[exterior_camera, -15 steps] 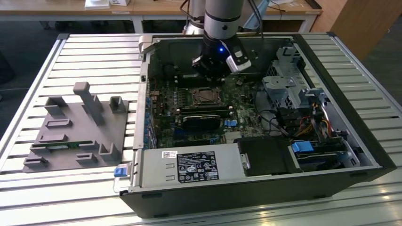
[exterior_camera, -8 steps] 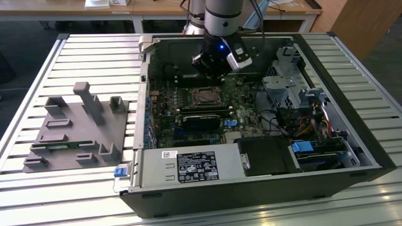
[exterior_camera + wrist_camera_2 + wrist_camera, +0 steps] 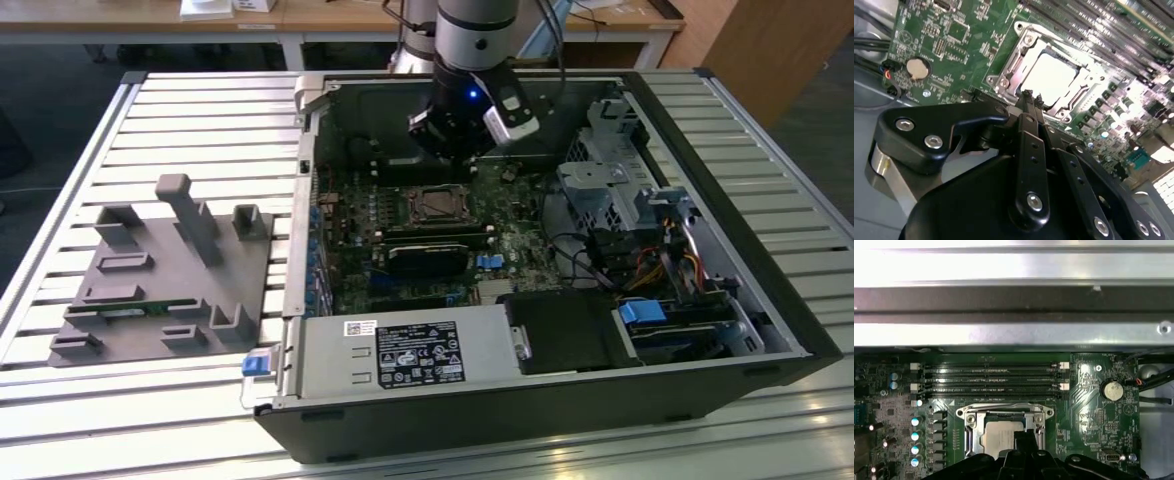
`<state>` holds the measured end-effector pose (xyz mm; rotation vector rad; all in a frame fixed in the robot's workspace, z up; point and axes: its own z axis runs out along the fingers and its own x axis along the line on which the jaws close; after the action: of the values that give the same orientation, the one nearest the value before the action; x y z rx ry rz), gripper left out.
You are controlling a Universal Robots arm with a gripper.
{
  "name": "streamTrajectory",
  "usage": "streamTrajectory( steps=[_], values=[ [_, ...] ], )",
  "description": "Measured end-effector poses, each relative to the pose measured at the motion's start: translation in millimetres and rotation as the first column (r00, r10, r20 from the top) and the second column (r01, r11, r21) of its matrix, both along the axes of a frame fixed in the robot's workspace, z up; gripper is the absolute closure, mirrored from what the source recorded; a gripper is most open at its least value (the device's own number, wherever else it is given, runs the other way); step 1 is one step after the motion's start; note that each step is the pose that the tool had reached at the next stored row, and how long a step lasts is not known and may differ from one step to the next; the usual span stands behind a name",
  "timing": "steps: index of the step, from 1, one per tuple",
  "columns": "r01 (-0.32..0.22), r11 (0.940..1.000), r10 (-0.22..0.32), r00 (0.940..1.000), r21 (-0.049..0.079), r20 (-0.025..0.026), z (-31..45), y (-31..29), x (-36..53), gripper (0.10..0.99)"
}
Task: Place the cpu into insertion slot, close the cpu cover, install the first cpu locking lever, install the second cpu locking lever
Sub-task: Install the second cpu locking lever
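One gripper (image 3: 1030,96), fingers together and empty, hovers just above the cover (image 3: 1013,65) framing the seated cpu (image 3: 1054,76); a skewed descent risks scraping the cover.

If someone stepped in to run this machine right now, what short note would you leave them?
Gripper: fingers together, holding nothing, tips just over the edge of the cpu cover.
Cpu: seated in the insertion slot, its silver top showing through the cover's window in both wrist views.
Done: cpu placed, cover looks down.
Left: I cannot tell whether either locking lever is latched; check both.
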<state>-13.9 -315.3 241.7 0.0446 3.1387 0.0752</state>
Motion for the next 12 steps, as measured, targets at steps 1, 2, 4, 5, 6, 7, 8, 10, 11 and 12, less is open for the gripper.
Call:
streamTrajectory(
  steps=[1,2,4,5,6,7,8,10,11,12],
  values=[
    [0.000,1.0000,0.000,1.0000,0.000,0.0000,0.0,-2.4,0.0,0.980],
    [0.000,1.0000,0.000,1.0000,0.000,0.0000,0.0,-5.1,0.0,0.980],
    [0.000,1.0000,0.000,1.0000,0.000,0.0001,-0.1,-11.0,0.0,0.980],
    [0.000,1.0000,0.000,1.0000,0.000,0.0000,-0.1,-14.1,0.0,0.980],
    [0.000,1.0000,0.000,1.0000,0.000,0.0000,-0.1,-17.1,0.0,0.980],
    [0.000,1.0000,0.000,1.0000,0.001,0.0000,-0.3,-19.7,0.0,0.980],
    [0.000,1.0000,0.000,1.0000,0.002,-0.0003,-0.4,-21.7,0.0,0.980],
    [0.000,0.9999,0.000,1.0000,0.017,-0.0062,-1.0,-23.3,0.0,0.980],
    [0.000,0.9995,0.000,1.0000,0.031,-0.0087,-1.2,-23.7,0.1,0.980],
    [0.000,0.9992,0.000,1.0000,0.041,-0.0097,-1.4,-24.3,0.1,0.980]
  ],
)
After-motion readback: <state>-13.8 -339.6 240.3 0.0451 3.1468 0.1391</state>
